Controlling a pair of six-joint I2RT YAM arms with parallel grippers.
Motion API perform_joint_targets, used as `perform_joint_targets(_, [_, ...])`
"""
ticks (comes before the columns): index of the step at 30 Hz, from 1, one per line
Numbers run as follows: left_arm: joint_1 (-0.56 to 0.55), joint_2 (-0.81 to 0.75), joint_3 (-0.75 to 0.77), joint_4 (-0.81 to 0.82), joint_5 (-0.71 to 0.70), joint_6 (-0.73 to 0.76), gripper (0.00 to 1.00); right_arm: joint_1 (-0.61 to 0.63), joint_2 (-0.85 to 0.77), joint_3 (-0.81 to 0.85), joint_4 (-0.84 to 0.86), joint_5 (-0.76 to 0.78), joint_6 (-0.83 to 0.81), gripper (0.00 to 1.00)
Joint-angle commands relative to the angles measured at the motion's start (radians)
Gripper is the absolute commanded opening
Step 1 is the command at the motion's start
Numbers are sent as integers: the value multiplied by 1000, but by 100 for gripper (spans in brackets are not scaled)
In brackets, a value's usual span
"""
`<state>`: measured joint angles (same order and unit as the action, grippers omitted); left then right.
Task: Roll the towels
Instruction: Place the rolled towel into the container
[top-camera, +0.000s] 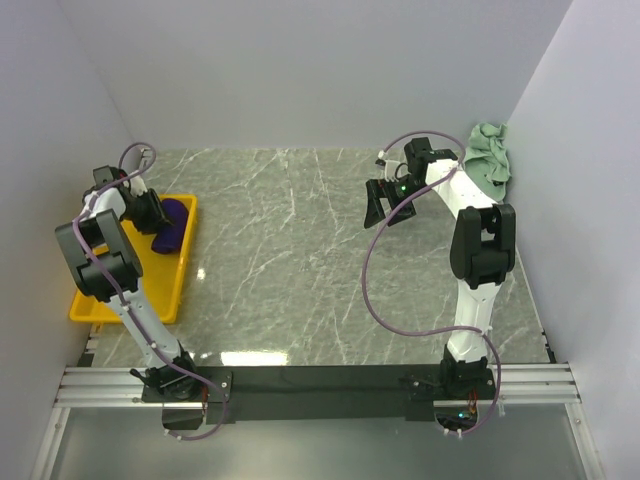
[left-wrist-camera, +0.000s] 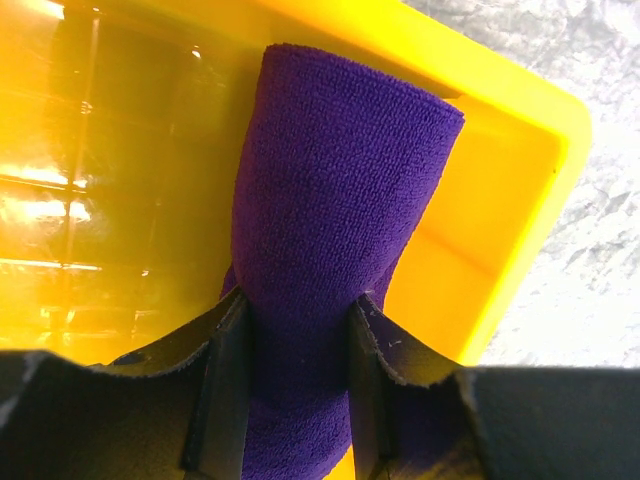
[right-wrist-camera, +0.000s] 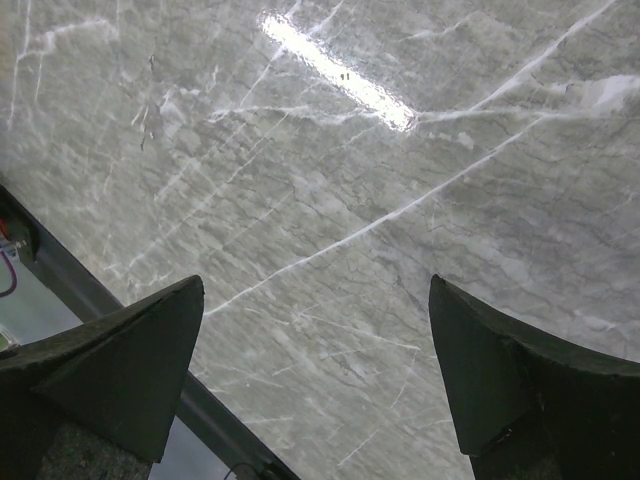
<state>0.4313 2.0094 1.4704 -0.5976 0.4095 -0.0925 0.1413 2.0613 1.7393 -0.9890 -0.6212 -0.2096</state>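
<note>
While the left gripper (left-wrist-camera: 298, 325) is clamping the rolled purple towel (left-wrist-camera: 340, 190) in the tray (left-wrist-camera: 525, 170), the right gripper (right-wrist-camera: 315, 345) is hanging wide open over the table (right-wrist-camera: 350, 150), the mint towel (top-camera: 489, 152) lying crumpled far right

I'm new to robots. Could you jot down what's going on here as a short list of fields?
left gripper: closed on the purple towel
purple towel: looks rolled, lying in the yellow tray
right gripper: open, empty, over the bare table
green towel: crumpled heap, far right corner, untouched
task state: green towel not yet rolled
</note>
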Motion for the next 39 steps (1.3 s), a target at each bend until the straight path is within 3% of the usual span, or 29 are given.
perform_joint_targets(1, [-6, 14, 34, 13, 67, -15, 17, 3, -40, 29, -10, -17, -11, 100])
perform_joint_targets(6, [-17, 15, 21, -1, 101, -10, 16, 1, -40, 25, -11, -15, -11, 100])
perform_joint_targets(9, [-23, 0, 4, 5, 109, -12, 20, 3, -43, 22, -8, -17, -8, 100])
perform_joint_targets(17, [-26, 12, 7, -13, 101, -9, 44, 1, -36, 29, -16, -17, -14, 100])
perform_joint_targets(21, [-26, 0, 5, -24, 98, -9, 66, 1, -41, 23, -16, -11, -19, 100])
perform_joint_targets(33, [-25, -112, 79, -96, 8, 7, 72, 0, -72, 31, -14, 5, -22, 100])
perform_joint_targets(35, [-26, -139, 120, -120, -20, 22, 83, -5, -72, 48, -31, -3, -30, 100])
perform_joint_targets(36, [-26, -147, 136, -126, -27, 25, 99, -8, -67, 55, -37, -3, -36, 100])
perform_joint_targets(39, [-26, -161, 200, -171, -23, 57, 100, -23, -56, 86, -56, 12, -51, 100])
